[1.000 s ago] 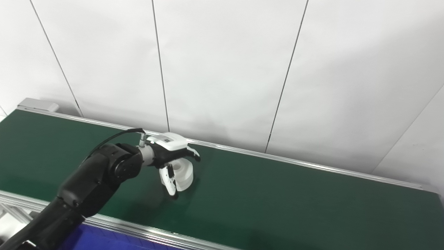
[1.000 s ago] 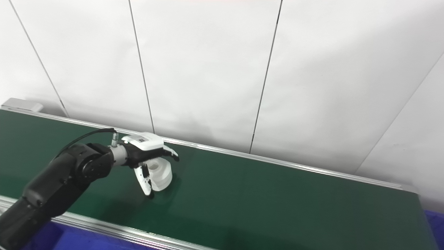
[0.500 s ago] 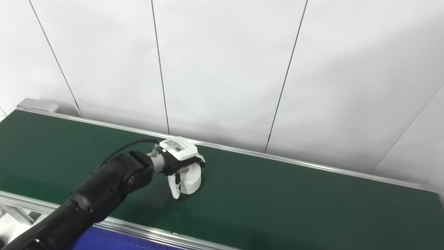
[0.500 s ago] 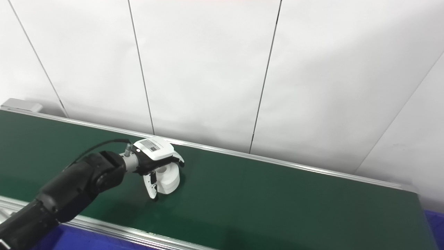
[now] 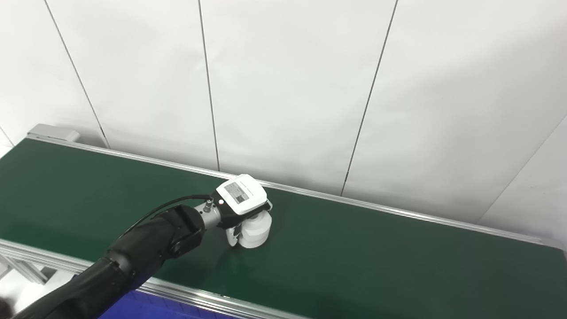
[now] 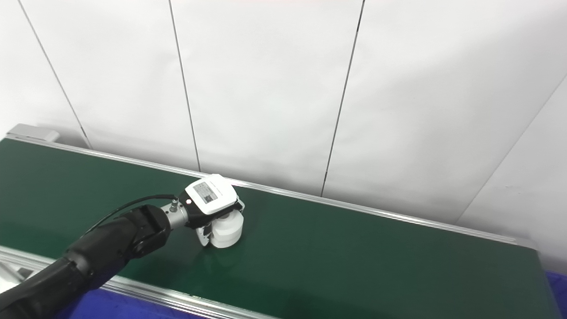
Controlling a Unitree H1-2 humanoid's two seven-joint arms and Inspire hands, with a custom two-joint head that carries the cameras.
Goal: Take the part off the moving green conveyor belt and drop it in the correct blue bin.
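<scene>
A white cylindrical part (image 5: 257, 231) stands on the green conveyor belt (image 5: 376, 252), left of the middle. My left hand (image 5: 241, 201) lies over it from above and the left, with its white back plate facing up. Its fingers are curled down around the part's sides, and the part still touches the belt. It also shows in the right eye view (image 6: 227, 229) under the hand (image 6: 210, 199). The fingertips are mostly hidden behind the part and the palm. My right hand is not in view.
A silver rail (image 5: 199, 301) runs along the belt's near edge, and another runs along the far edge under the white panelled wall. A blue bin (image 5: 133, 309) shows below the near rail at the bottom left. A blue sliver (image 6: 559, 285) shows past the belt's right end.
My left hand has moved right along the belt with the part, and its fingers have closed from spread around the part to wrapped tightly on it. The camera has shifted slightly.
</scene>
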